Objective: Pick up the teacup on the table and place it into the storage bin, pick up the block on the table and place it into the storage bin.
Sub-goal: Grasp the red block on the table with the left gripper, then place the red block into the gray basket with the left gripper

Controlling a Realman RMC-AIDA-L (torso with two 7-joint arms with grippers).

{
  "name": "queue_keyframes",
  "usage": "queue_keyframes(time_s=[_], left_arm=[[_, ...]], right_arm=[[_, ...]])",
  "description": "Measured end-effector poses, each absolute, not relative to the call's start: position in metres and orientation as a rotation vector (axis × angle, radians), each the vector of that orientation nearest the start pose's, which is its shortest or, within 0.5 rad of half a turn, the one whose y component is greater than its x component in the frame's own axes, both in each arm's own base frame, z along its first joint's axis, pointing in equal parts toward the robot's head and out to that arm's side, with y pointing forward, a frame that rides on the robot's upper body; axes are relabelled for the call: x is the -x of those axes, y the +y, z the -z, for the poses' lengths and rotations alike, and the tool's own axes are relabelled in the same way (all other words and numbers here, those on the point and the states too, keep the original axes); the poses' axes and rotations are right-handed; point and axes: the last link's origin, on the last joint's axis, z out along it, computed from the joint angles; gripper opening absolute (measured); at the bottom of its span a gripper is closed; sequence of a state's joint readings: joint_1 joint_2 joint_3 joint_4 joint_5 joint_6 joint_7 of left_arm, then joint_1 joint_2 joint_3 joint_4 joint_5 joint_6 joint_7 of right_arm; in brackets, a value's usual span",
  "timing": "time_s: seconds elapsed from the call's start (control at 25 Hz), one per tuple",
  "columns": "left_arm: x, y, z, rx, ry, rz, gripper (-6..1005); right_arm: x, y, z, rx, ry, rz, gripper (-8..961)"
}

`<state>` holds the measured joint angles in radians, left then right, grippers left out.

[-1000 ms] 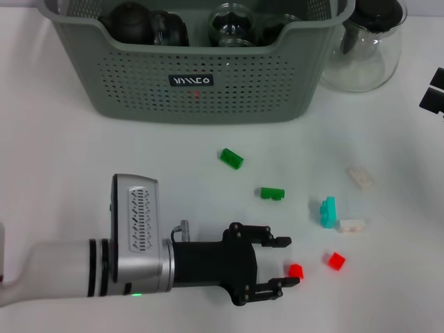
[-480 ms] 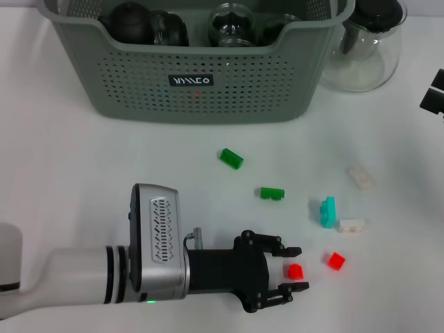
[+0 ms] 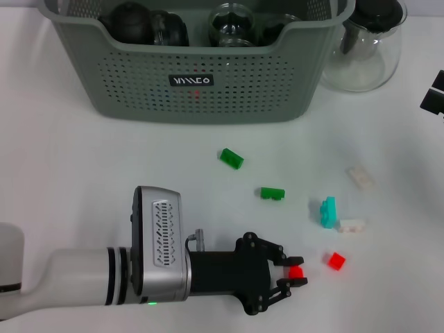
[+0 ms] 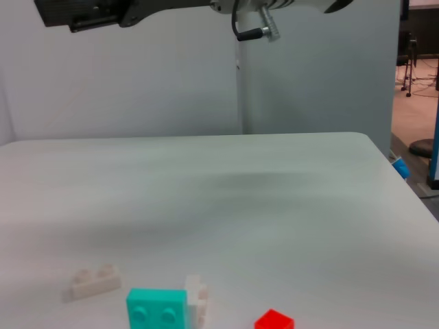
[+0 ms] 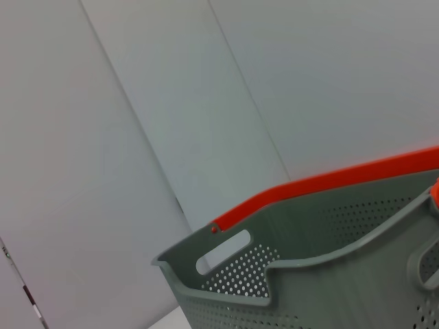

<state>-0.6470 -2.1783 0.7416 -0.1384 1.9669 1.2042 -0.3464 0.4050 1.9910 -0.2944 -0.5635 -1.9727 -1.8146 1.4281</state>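
Near side of the storage bin [image 3: 201, 66]: that is where the action is — well out on the white table [image 3: 62, 159], among the scattered blocks.
Left gripper [image 3: 290, 273]: low over the table, fingers drawn in on a small red block [image 3: 296, 272], which sits right between the tips; it looks pinched, though whether it has left the surface I cannot tell.
Right gripper: only a dark edge [image 3: 433, 94] shows, off to the bin's right beyond the glass pitcher [image 3: 366, 41]; parked, and its fingers cannot be read.
Second red block [image 3: 336, 260]: just beside the gripped one, on the side away from the arm — close enough to get nudged.
Other blocks: two green ones [image 3: 232, 158] [image 3: 272, 193] lie between the gripper and the bin, a teal block [image 3: 327, 211] touches a white one [image 3: 352, 225], and another white piece [image 3: 361, 177] sits apart.
Bin contents: dark and clear glass items are already inside; no teacup is out on the table that I can see.
Step in hand: securing the red block, by my reading.
How to do it well: keep the squeeze square on the flat faces, lift straight up before swinging towards the bin, clear the green blocks and the bin's front wall, and release low over an open spot so nothing strikes the glass.
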Motion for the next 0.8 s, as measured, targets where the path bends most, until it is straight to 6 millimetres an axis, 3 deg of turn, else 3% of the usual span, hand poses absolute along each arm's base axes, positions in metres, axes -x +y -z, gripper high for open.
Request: queue_keyframes(time_s=[0.12, 0.36, 0.48, 0.64, 0.8], left_arm=[[0.246, 0.226, 0.171, 2.936, -0.011, 0.648, 282], [0.245, 0.226, 0.171, 2.935, -0.027, 0.656, 190], [0.244, 0.229, 0.163, 2.930, -0.075, 0.710, 190], [0.252, 0.246, 0.128, 2.891, -0.237, 0.826, 190], [0.253, 0.266, 0.075, 2.815, -0.347, 0.962, 190]], right_arm=[[-0.313, 0.283, -0.071, 2.391, 0.860, -1.092, 867], [-0.313, 0.283, -0.071, 2.391, 0.860, -1.092, 867], [-0.313, 0.283, -0.071, 2.391, 0.860, -1.091, 867], [-0.313, 0.282, -0.072, 2.391, 0.860, -1.090, 867], [-0.314, 0.282, -0.072, 2.390, 0.860, -1.088, 867]])
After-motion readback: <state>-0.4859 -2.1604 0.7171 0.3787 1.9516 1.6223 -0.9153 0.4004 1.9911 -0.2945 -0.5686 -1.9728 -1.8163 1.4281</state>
